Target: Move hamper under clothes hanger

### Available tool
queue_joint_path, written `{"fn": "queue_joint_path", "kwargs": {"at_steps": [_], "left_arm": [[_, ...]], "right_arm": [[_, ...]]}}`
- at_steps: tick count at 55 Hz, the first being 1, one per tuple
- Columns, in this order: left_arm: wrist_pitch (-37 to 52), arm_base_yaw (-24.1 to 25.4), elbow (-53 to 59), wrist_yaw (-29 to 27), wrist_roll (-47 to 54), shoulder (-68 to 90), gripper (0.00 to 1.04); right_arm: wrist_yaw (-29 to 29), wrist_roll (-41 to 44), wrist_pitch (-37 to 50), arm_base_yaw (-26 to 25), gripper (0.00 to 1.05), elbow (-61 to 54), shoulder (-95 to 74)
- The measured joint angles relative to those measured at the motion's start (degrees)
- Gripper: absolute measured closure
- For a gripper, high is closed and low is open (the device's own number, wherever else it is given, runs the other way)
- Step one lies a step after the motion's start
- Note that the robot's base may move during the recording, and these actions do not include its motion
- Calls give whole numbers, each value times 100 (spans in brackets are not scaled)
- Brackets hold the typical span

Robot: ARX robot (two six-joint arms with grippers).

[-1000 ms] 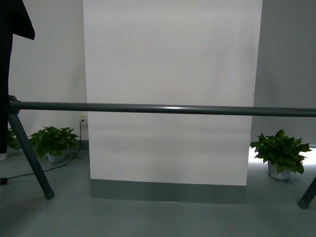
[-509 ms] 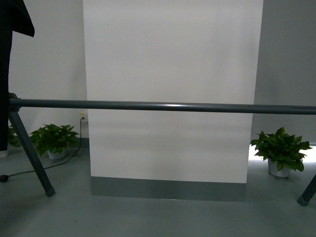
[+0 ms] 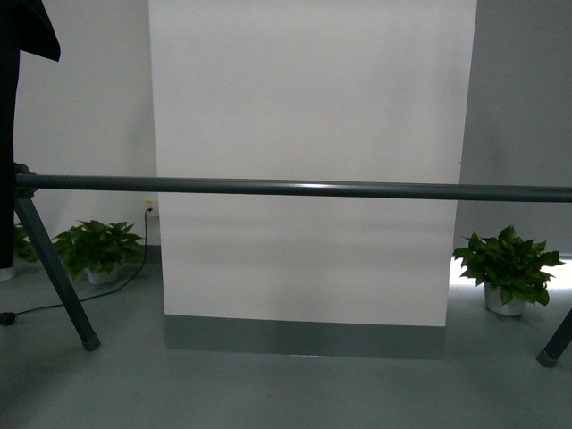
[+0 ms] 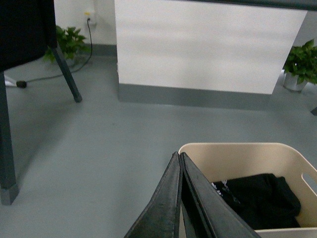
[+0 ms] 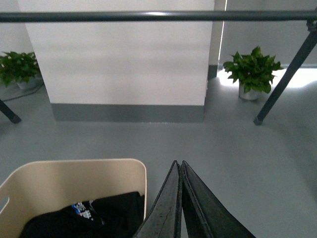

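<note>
The beige hamper (image 4: 257,152) sits on the grey floor with black clothes inside; it also shows in the right wrist view (image 5: 74,176). My left gripper (image 4: 179,154) is shut and empty, its tips at the hamper's far left corner rim. My right gripper (image 5: 178,163) is shut and empty, just beside the hamper's other side. The clothes hanger's long dark grey bar (image 3: 295,188) crosses the front view, with splayed legs (image 3: 54,268) at the left and one at the right edge (image 3: 554,344). The bar also shows in the right wrist view (image 5: 148,16). Neither gripper shows in the front view.
A white panel with a grey base (image 3: 308,161) stands behind the rack. Potted plants stand at the left (image 3: 94,248) and right (image 3: 508,268). A black garment (image 3: 18,54) hangs at the far left. A cable (image 3: 54,304) runs across the floor.
The rack's bar sits slightly higher in the front view than one second ago, and the floor items have shifted a little; the view has moved slightly.
</note>
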State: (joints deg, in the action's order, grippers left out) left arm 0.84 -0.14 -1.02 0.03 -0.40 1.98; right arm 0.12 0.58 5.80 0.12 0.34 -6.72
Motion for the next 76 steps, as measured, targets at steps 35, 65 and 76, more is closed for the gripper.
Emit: {"fn": "queue_joint_path", "kwargs": {"at_steps": [35,65,76], "left_arm": [[-72,0,0,0,7,-173,64],[-72,0,0,0,11,-173,7],[-72,0,0,0,11,-173,7]], "right_arm": [[-20,0,-573,-4,74,0,647],[-20,-2,-573,-4,8,0,647],[-20,-2,-573,-4,8,0,647]]}}
